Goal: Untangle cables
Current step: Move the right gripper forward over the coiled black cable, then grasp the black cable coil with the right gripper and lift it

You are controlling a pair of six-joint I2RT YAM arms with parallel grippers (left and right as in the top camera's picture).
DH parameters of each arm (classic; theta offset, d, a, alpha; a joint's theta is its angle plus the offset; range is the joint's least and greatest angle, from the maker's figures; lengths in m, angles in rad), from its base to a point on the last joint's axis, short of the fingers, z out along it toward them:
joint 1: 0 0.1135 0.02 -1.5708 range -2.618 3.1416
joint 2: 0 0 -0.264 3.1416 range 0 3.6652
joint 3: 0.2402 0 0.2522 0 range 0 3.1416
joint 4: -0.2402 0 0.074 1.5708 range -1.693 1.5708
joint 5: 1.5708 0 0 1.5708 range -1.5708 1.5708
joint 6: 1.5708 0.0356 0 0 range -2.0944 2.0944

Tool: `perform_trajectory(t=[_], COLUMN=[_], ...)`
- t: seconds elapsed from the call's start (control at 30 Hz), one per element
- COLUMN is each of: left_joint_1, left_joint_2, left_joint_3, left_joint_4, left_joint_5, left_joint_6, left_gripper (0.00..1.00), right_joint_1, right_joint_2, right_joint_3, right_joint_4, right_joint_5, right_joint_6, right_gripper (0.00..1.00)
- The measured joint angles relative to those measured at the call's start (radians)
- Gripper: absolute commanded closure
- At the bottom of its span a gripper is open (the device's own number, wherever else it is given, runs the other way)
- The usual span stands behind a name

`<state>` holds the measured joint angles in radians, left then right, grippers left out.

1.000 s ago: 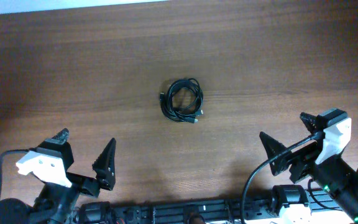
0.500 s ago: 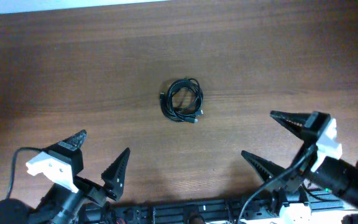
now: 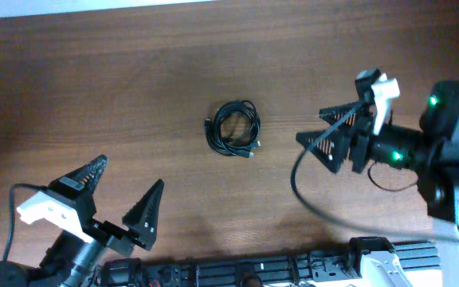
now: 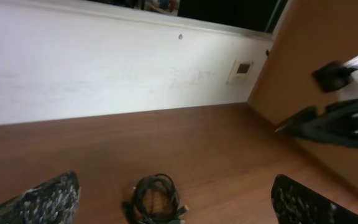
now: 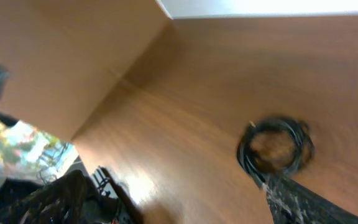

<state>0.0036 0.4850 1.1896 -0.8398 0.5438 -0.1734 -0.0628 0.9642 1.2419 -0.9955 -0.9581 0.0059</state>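
Note:
The cables (image 3: 233, 127) lie as one small black coiled bundle in the middle of the brown wooden table. The bundle also shows low in the left wrist view (image 4: 156, 199) and in the right wrist view (image 5: 275, 148). My left gripper (image 3: 120, 194) is open and empty at the front left, well short of the bundle. My right gripper (image 3: 329, 131) is open and empty, raised to the right of the bundle and pointing left toward it. Its fingertips stand apart from the cables.
The table (image 3: 94, 80) is brown wood. A white wall (image 4: 104, 68) with a small socket plate (image 4: 240, 69) runs along its far edge. The arms' bases and a black rail (image 3: 253, 271) sit along the front edge.
My right gripper has swung up and to the left, from the front right corner to beside the bundle. My left gripper has shifted slightly. The cables have not moved.

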Motion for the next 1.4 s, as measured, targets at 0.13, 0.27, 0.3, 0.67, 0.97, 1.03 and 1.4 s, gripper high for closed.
perform_trajectory(t=[0.13, 0.27, 0.3, 0.67, 0.97, 1.03, 1.4], left_joint_1=[0.000, 0.000, 0.000, 0.000, 0.000, 0.000, 0.000], left_joint_2=[0.002, 0.002, 0.002, 0.002, 0.003, 0.003, 0.003], left_joint_3=[0.000, 0.000, 0.000, 0.000, 0.000, 0.000, 0.000], left_joint_4=[0.017, 0.033, 0.035, 0.036, 0.036, 0.036, 0.044], left_joint_5=[0.000, 0.000, 0.000, 0.000, 0.004, 0.004, 0.007], left_joint_6=[-0.064, -0.104, -0.110, -0.168, -0.169, -0.169, -0.193], left_gripper=[0.01, 0.01, 0.01, 0.01, 0.01, 0.01, 0.01], right_joint_1=[0.015, 0.099, 0.117, 0.368, 0.414, 0.416, 0.416], right_joint_2=[0.101, 0.209, 0.224, 0.433, 0.635, 0.674, 0.808], right_joint_3=[0.000, 0.000, 0.000, 0.000, 0.000, 0.000, 0.000], right_joint_4=[-0.043, -0.052, -0.052, 0.022, 0.171, 0.220, 0.349], right_joint_5=[0.102, 0.258, 0.294, 0.626, 0.667, 0.671, 0.690], right_joint_6=[0.040, 0.053, 0.057, 0.129, 0.142, 0.145, 0.226], right_gripper=[0.07, 0.07, 0.07, 0.04, 0.28, 0.28, 0.37])
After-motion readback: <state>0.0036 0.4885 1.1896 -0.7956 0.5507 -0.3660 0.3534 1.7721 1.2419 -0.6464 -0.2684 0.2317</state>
